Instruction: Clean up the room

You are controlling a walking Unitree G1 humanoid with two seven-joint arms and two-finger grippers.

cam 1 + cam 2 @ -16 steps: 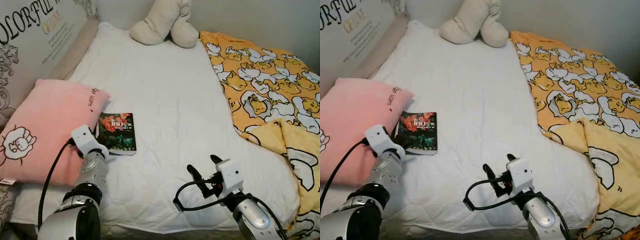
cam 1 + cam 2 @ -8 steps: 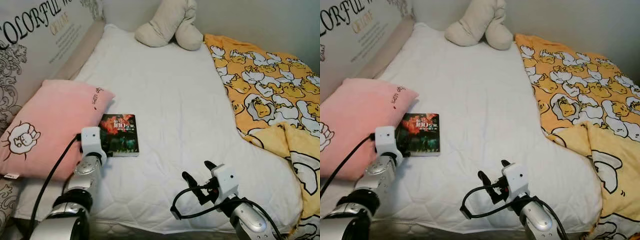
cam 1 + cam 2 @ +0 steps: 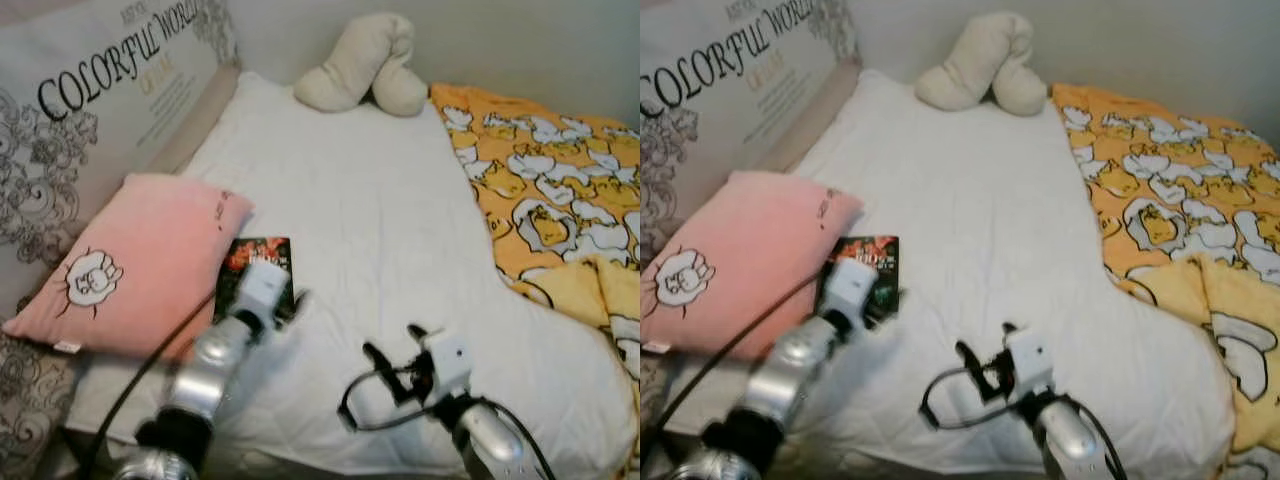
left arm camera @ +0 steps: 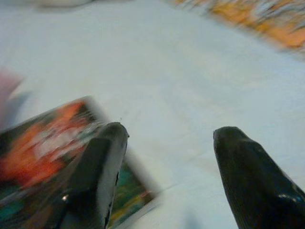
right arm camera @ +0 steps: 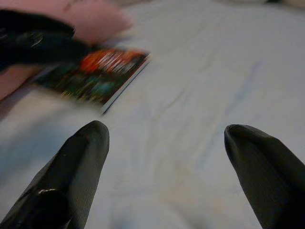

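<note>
One book [image 3: 256, 275] lies flat on the white bed sheet [image 3: 370, 220], its near edge just beside the pink pillow [image 3: 140, 260]. Left claw [image 4: 167, 143] over the book's corner, fingers spread, one finger [image 4: 97, 167] above the cover; contact unclear, view blurred. Right claw [image 5: 176, 157] low over bare sheet nearer the bed's foot, fingers spread, holding nothing. Yellow duck-print blanket [image 3: 550, 200] on the right. Cream plush [image 3: 365, 75] at the far end.

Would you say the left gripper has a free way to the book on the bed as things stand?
Probably yes: the left gripper is open right over the book, with nothing between them.
</note>
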